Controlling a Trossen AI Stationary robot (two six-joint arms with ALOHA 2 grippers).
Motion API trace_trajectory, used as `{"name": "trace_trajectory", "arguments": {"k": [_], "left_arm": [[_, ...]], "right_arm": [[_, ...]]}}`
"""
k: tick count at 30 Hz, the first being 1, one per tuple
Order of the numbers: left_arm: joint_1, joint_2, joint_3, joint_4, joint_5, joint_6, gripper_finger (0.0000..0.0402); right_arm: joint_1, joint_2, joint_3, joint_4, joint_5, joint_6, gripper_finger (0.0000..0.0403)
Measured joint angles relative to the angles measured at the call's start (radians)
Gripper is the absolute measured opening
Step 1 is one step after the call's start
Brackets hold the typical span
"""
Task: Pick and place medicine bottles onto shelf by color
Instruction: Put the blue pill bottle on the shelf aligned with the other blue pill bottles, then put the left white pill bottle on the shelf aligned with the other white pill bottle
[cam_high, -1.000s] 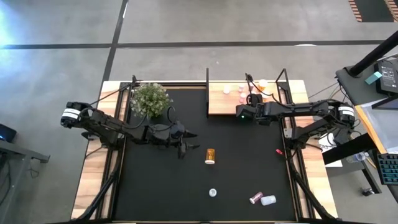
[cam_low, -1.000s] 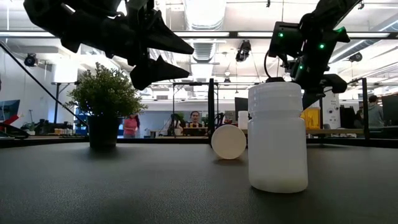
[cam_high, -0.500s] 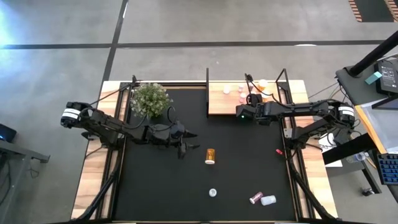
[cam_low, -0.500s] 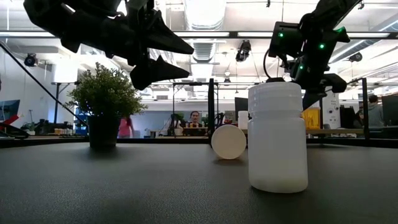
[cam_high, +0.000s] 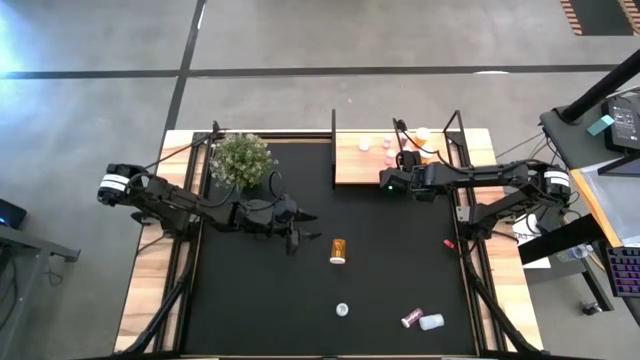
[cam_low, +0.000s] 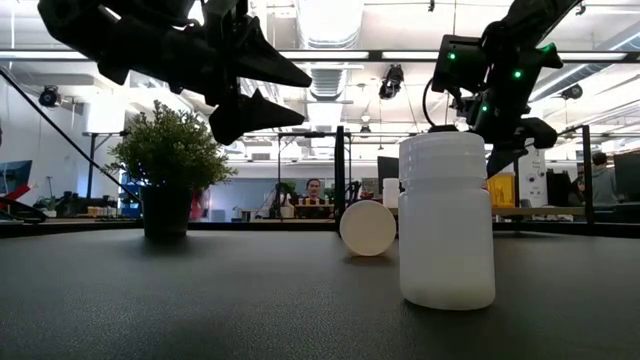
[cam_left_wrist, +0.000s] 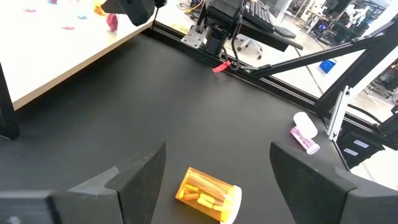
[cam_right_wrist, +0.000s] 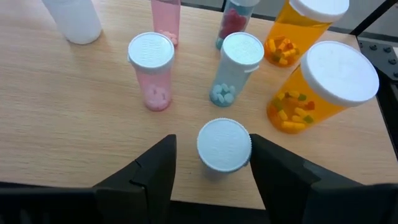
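The shelf (cam_high: 352, 165), a light wooden board in a black frame, stands at the table's far right and holds several pink, clear and orange bottles (cam_right_wrist: 151, 70). My right gripper (cam_high: 398, 172) is open over the shelf. Its fingers stand on either side of an upright white-capped bottle (cam_right_wrist: 224, 144), which rests by its base on the board. My left gripper (cam_high: 305, 230) is open and empty above the black mat. An orange bottle (cam_left_wrist: 208, 194) lies on its side just ahead of it, between the lines of its fingers (cam_left_wrist: 143, 180). My right gripper comes down from above at the white-capped bottle (cam_right_wrist: 224, 144), one finger on each side of its cap. One finger (cam_right_wrist: 152, 171) stands clear of it. Whether the other finger (cam_right_wrist: 277, 168) touches the cap, I cannot tell.
A white bottle (cam_high: 342, 310) stands near the mat's front edge. A pink bottle (cam_high: 411, 318) and a white bottle (cam_high: 432, 321) lie at the front right. A potted plant (cam_high: 240, 158) stands at the far left. A red speck (cam_high: 448, 243) lies by the right rail.
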Motion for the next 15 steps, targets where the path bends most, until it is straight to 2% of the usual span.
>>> {"name": "trace_trajectory", "arguments": {"k": [8,15], "left_arm": [[0.0,0.0,0.0,0.0,0.0,0.0,0.0272],[0.0,0.0,0.0,0.0,0.0,-0.001,0.0272]], "right_arm": [[0.0,-0.025,0.003,-0.054,-0.008,-0.024,0.019],[0.0,-0.116,0.003,-0.057,-0.009,-0.034,0.019]]}}
